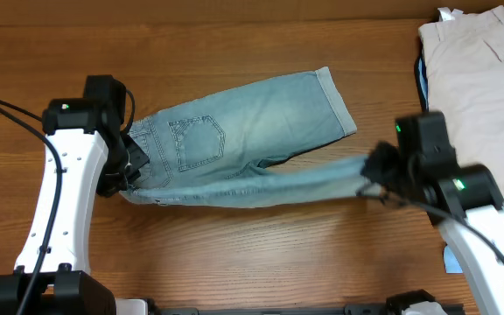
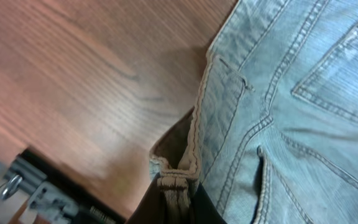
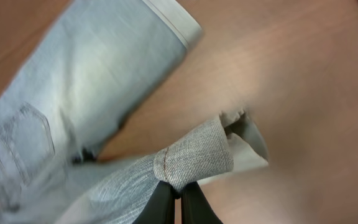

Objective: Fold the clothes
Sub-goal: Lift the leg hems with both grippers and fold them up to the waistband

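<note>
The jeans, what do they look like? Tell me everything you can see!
The jeans are faded light-blue denim, lying back-side up on the wooden table. A stitched back pocket shows. The upper leg lies flat and ends in a wide hem. The lower leg is pulled long and thin toward the right gripper, which pinches its end. The left gripper pinches the waistband.

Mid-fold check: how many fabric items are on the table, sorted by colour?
Faded light-blue denim: 1, the jeans
Beige: 1, the trousers
Bright sky-blue: 1, a fabric strip showing at the trousers' left edge, mostly hidden
Total: 3
</note>
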